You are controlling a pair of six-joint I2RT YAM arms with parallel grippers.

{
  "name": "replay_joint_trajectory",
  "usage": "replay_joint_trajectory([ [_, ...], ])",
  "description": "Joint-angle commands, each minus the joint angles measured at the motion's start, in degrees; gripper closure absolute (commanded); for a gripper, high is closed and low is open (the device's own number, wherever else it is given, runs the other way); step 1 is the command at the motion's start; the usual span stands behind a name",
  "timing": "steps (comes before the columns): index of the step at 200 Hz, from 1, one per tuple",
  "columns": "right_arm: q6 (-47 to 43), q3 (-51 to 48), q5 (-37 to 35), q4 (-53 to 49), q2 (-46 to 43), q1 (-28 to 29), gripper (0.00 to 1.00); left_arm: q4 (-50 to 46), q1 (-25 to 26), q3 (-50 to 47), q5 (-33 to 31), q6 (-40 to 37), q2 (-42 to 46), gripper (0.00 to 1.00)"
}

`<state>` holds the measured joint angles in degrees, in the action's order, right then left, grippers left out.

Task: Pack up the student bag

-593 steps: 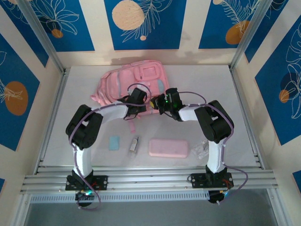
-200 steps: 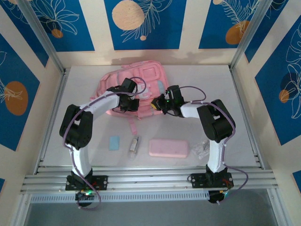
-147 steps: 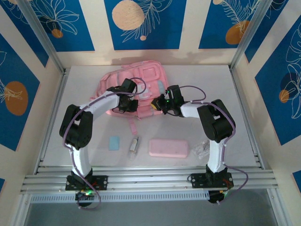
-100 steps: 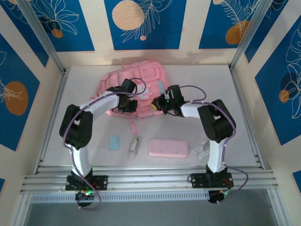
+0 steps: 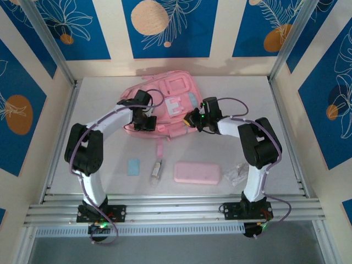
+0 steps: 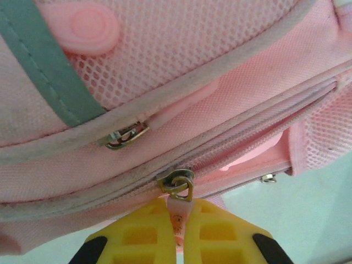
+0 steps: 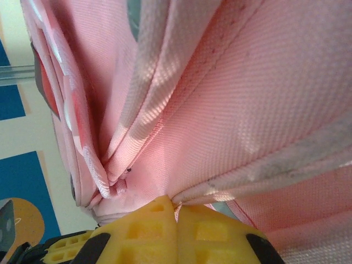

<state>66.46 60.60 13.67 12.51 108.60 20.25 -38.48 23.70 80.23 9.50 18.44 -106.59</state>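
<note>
Tugging the backpack (image 5: 168,91) zip
Left gripper (image 6: 179,223), pinching the zip pull (image 6: 177,187), is dragging further left; right gripper (image 7: 176,217) is clamping fabric (image 7: 247,82) taut; packing is waiting.

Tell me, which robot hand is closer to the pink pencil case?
The right gripper. It pinches the backpack straight behind the pencil case; the left gripper holds a zipper pull farther left.

The bag (image 6: 247,104) is matt woven pink cloth, with open mesh (image 6: 181,44) at twelve o'clock, grubby along the piping. Its slider (image 6: 177,183) is dull brassy metal, the tab (image 6: 177,212) smooth pink. My fingers (image 6: 143,234) are matt yellow plastic, waffled.
</note>
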Motion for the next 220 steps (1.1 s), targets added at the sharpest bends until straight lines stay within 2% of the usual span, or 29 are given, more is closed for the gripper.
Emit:
replay_joint_trajectory([
  [1,-3.7,-1.6,-5.3,-5.8,-2.7,-2.7,1.00,1.7,-3.8,-2.4,5.6,3.7,0.0,1.00],
  [18,-4.0,-2.0,-5.0,-5.8,-3.2,-3.8,1.00,4.3,-5.0,-4.0,9.9,5.6,0.1,1.00],
  [30,-4.1,-1.9,-4.5,-5.1,-3.4,-4.0,1.00,5.4,-5.0,-4.5,10.5,5.9,0.2,1.00],
  [47,-3.9,-1.1,-3.1,-4.3,-2.9,-3.5,1.00,7.3,-4.4,-5.8,9.9,5.7,0.3,1.00],
  [71,-2.0,0.3,1.3,-1.8,-0.5,-3.0,1.00,11.6,-2.8,-9.0,4.4,4.7,1.4,1.00],
  [83,-1.4,0.5,2.6,-0.7,0.3,-2.7,1.00,12.3,-2.2,-9.6,3.5,4.5,1.6,0.82],
  [95,-1.5,0.8,2.8,-0.8,0.6,-2.3,1.00,13.0,-1.8,-10.1,3.3,4.7,1.9,0.69],
  [110,-1.7,1.0,2.5,-1.2,0.5,-1.9,1.00,13.0,-1.6,-10.4,3.7,5.7,2.4,0.46],
  [121,-1.9,1.2,2.0,-1.8,0.5,-1.6,1.00,13.2,-1.6,-10.5,3.9,6.2,2.8,0.39],
  [153,-1.8,1.3,1.4,-2.5,0.4,-1.4,0.92,14.4,-1.4,-11.2,1.2,6.2,3.3,0.39],
  [171,-1.5,1.4,1.3,-2.3,0.5,-1.3,0.92,15.2,-0.8,-11.6,-4.6,4.4,2.9,0.44],
  [188,-1.5,1.2,1.3,-2.2,0.4,-1.2,0.92,17.5,-0.5,-12.3,-8.7,2.5,2.0,0.53],
  [220,-1.3,1.1,1.6,-2.3,0.3,-1.2,0.93,20.8,-0.5,-13.0,-7.4,2.6,-0.2,0.74],
])
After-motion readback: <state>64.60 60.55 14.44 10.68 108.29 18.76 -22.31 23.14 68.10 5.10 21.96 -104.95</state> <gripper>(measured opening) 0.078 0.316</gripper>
